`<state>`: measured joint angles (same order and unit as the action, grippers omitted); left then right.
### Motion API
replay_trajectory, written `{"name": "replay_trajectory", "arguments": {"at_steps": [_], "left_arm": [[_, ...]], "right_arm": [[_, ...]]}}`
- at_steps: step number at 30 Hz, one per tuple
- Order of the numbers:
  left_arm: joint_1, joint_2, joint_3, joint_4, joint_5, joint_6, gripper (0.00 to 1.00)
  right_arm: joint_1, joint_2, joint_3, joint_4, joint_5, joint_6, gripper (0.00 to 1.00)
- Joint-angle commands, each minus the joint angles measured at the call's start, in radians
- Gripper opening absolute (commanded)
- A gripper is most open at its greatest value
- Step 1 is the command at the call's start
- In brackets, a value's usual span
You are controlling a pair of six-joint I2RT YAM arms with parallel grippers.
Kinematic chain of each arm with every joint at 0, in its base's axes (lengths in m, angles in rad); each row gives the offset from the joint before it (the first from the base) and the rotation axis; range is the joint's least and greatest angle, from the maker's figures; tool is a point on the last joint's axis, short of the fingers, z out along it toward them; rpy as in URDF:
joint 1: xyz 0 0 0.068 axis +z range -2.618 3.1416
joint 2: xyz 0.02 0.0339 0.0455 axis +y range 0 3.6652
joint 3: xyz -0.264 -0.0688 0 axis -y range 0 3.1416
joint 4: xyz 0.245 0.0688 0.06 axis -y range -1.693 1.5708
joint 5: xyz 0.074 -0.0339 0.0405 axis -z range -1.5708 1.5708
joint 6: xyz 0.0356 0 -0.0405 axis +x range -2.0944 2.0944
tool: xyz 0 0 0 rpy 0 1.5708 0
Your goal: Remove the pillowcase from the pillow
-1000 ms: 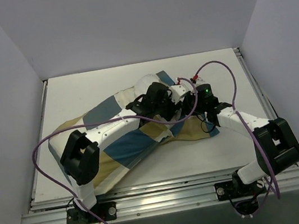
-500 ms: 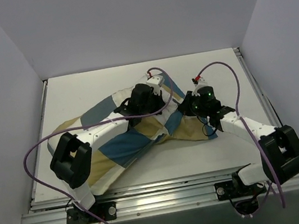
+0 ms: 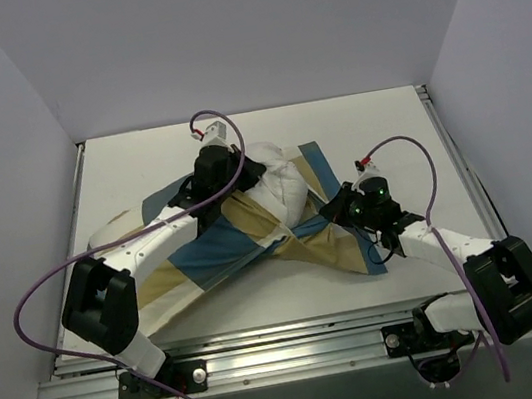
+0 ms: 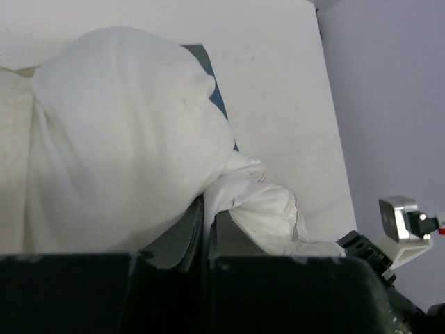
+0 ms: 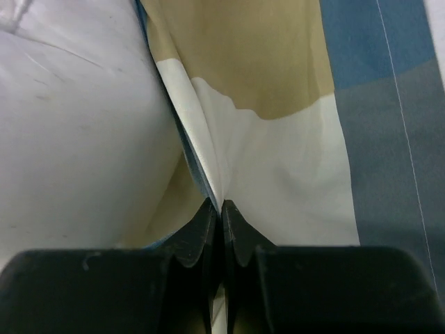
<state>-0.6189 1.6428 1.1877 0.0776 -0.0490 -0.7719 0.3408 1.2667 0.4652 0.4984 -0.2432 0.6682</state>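
Observation:
The white pillow (image 3: 283, 189) bulges out of the blue, tan and cream pillowcase (image 3: 209, 254), which lies across the table's middle. My left gripper (image 3: 245, 172) sits at the pillow's far-left end. In the left wrist view, my left gripper (image 4: 208, 209) is shut on a pinched white fold of the pillow (image 4: 125, 139), and a blue strip of the pillowcase (image 4: 212, 76) shows behind. My right gripper (image 3: 331, 209) is at the pillow's right side. In the right wrist view, my right gripper (image 5: 221, 205) is shut on a cream fold of the pillowcase (image 5: 278, 174), with the pillow (image 5: 69, 125) on the left.
Grey walls close in the white table (image 3: 138, 159) on three sides. A metal rail (image 3: 291, 357) runs along the near edge by the arm bases. Purple cables (image 3: 33, 297) loop off both arms. Part of the right arm (image 4: 403, 219) shows in the left wrist view.
My left gripper has shut on the pillow and swung left and back, drawing more white pillow out of the pillowcase. The right gripper has shifted slightly nearer, still clamped on the pillowcase.

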Motion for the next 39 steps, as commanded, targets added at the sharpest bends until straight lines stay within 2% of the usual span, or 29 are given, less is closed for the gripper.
{"name": "replay_trajectory", "arguments": {"at_steps": [1, 4, 5, 9, 12, 14, 15, 16, 18, 19, 20, 21, 23, 26, 30, 32, 35, 39], "left_arm": [[0.119, -0.048, 0.015, 0.114, -0.298, -0.072, 0.02], [0.116, -0.035, 0.056, 0.140, -0.154, -0.047, 0.02], [0.111, -0.032, 0.067, 0.146, -0.061, -0.035, 0.02], [0.030, -0.047, 0.104, 0.139, 0.148, 0.031, 0.02], [-0.028, -0.078, 0.134, 0.079, 0.240, 0.129, 0.03], [-0.071, -0.119, 0.136, 0.018, 0.261, 0.190, 0.11], [-0.079, -0.139, 0.130, -0.004, 0.261, 0.203, 0.17], [-0.090, -0.159, 0.122, -0.024, 0.239, 0.216, 0.33], [-0.091, -0.236, 0.087, -0.088, 0.195, 0.240, 0.50], [-0.093, -0.263, 0.073, -0.129, 0.137, 0.246, 0.67], [-0.093, -0.318, 0.063, -0.187, 0.106, 0.258, 0.73], [-0.096, -0.348, 0.041, -0.218, 0.072, 0.264, 0.79], [-0.094, -0.423, 0.024, -0.333, -0.042, 0.260, 0.90], [-0.090, -0.489, -0.006, -0.514, -0.191, 0.201, 0.97], [-0.079, -0.521, -0.074, -0.676, -0.276, 0.128, 0.97], [-0.064, -0.534, -0.133, -0.719, -0.272, 0.067, 0.97], [-0.032, -0.538, -0.219, -0.714, -0.239, 0.013, 0.97], [0.036, -0.492, -0.275, -0.642, -0.174, 0.011, 0.97]], "right_arm": [[-0.080, -0.018, -0.048, -0.193, 0.107, -0.019, 0.00], [-0.092, -0.015, -0.040, -0.193, 0.091, -0.033, 0.00], [-0.089, -0.015, -0.034, -0.195, 0.088, -0.038, 0.00], [-0.077, -0.004, 0.018, -0.198, 0.065, -0.065, 0.00], [-0.072, 0.005, 0.068, -0.210, 0.052, -0.081, 0.07], [-0.074, -0.006, 0.108, -0.236, 0.051, -0.087, 0.15], [-0.075, -0.013, 0.122, -0.251, 0.061, -0.090, 0.18], [-0.075, -0.023, 0.136, -0.268, 0.086, -0.094, 0.24], [-0.085, -0.061, 0.174, -0.317, 0.111, -0.111, 0.34], [-0.089, -0.085, 0.190, -0.337, 0.136, -0.119, 0.44], [-0.095, -0.098, 0.203, -0.357, 0.149, -0.128, 0.50], [-0.100, -0.108, 0.240, -0.407, 0.165, -0.145, 0.60], [-0.105, -0.136, 0.280, -0.472, 0.191, -0.169, 0.68], [-0.098, -0.161, 0.360, -0.535, 0.165, -0.222, 0.78], [-0.063, -0.161, 0.435, -0.535, 0.085, -0.251, 0.86], [-0.039, -0.141, 0.455, -0.508, 0.047, -0.262, 0.88], [-0.011, -0.087, 0.454, -0.446, -0.040, -0.271, 0.91], [0.062, 0.011, 0.425, -0.428, -0.042, -0.294, 0.90]]}}
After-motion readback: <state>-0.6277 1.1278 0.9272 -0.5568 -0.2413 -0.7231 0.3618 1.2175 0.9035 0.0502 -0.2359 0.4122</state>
